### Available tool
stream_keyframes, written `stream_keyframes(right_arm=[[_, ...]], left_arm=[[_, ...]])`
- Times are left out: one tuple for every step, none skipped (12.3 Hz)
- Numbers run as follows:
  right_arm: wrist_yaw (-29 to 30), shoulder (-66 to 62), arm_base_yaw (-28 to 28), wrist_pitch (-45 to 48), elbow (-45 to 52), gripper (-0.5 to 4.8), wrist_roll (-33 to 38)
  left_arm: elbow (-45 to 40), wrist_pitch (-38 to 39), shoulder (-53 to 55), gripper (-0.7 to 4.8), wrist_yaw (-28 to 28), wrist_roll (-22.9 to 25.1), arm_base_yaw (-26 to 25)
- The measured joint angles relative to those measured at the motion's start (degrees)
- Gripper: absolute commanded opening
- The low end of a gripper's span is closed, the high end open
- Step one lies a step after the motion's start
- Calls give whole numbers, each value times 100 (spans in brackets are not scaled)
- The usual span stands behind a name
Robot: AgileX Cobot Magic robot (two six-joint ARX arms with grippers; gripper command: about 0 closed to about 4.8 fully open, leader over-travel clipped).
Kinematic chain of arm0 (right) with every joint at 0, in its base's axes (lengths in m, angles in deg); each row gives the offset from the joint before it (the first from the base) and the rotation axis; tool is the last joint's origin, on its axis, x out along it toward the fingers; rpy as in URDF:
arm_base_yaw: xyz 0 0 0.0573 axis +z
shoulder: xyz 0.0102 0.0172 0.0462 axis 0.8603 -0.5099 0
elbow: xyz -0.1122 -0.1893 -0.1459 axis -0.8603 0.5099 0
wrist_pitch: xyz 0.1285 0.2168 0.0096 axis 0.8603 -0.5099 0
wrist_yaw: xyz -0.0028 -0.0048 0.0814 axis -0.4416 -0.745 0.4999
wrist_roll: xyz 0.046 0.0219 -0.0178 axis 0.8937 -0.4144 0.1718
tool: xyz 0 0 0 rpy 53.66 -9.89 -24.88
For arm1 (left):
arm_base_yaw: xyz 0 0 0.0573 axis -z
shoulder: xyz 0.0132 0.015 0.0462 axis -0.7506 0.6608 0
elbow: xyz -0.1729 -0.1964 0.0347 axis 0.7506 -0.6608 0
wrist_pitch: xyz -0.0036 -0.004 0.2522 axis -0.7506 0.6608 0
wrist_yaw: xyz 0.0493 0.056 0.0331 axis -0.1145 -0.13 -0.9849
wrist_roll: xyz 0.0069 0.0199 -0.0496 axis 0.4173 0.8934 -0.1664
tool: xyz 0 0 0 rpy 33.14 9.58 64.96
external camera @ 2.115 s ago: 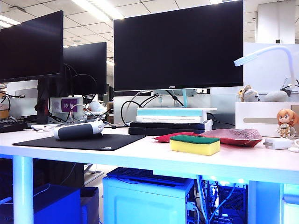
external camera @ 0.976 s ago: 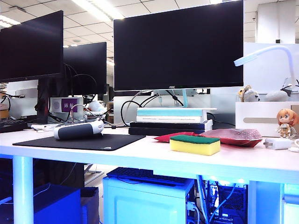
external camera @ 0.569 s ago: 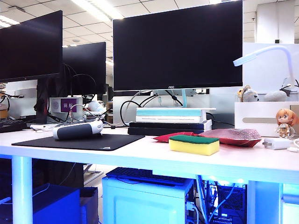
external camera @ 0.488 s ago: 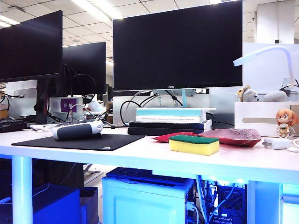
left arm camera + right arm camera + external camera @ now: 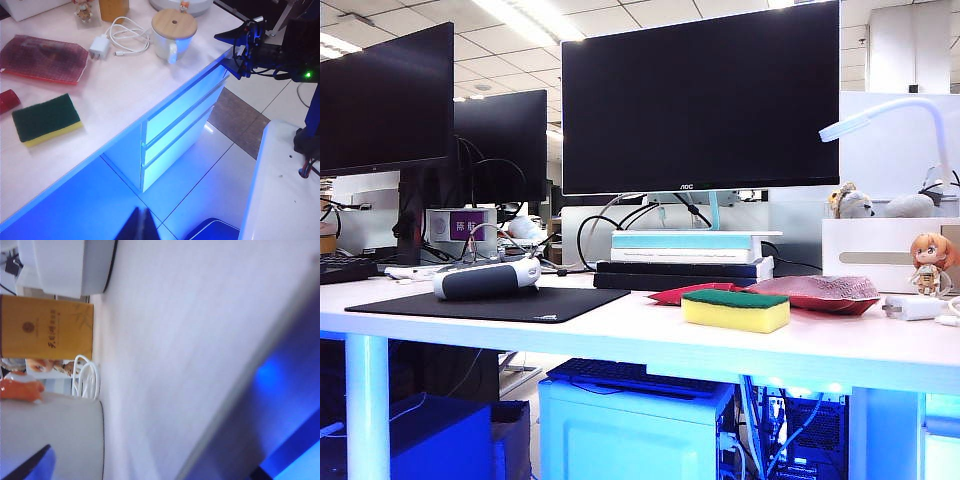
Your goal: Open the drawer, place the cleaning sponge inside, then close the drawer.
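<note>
Cleaning sponge (image 5: 46,120) flat on desk (image 5: 115,100) — right tool (image 5: 239,50) open by drawer (image 5: 187,102) edge; left tool (image 5: 137,227) barely visible, shut.

This is an office. Big black computer screens (image 5: 700,95) stand in rows on a long white surface (image 5: 620,335), with more screens (image 5: 385,95) behind. Computer boxes (image 5: 635,425) sit under it. The ceiling has square tiles and long lights (image 5: 535,18). A white desk lamp (image 5: 890,120), a mouse mat (image 5: 490,303), cables (image 5: 127,39) and drawers (image 5: 175,137) are here too.
</note>
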Motion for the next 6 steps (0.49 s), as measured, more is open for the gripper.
stream_keyframes(right_arm=[[-46, 0, 2, 7, 0, 479, 28], [-59, 2, 0, 11, 0, 479, 35], [-59, 2, 0, 11, 0, 479, 44], [-52, 2, 0, 11, 0, 479, 46], [-2, 0, 0, 7, -2, 479, 46], [118, 0, -2, -7, 0, 479, 42]], left_arm=[[0, 2, 2, -5, 0, 0, 0], [0, 0, 2, -5, 0, 0, 0], [0, 2, 2, -5, 0, 0, 0], [0, 0, 2, -5, 0, 0, 0], [0, 0, 2, -5, 0, 0, 0], [0, 0, 2, -5, 0, 0, 0]])
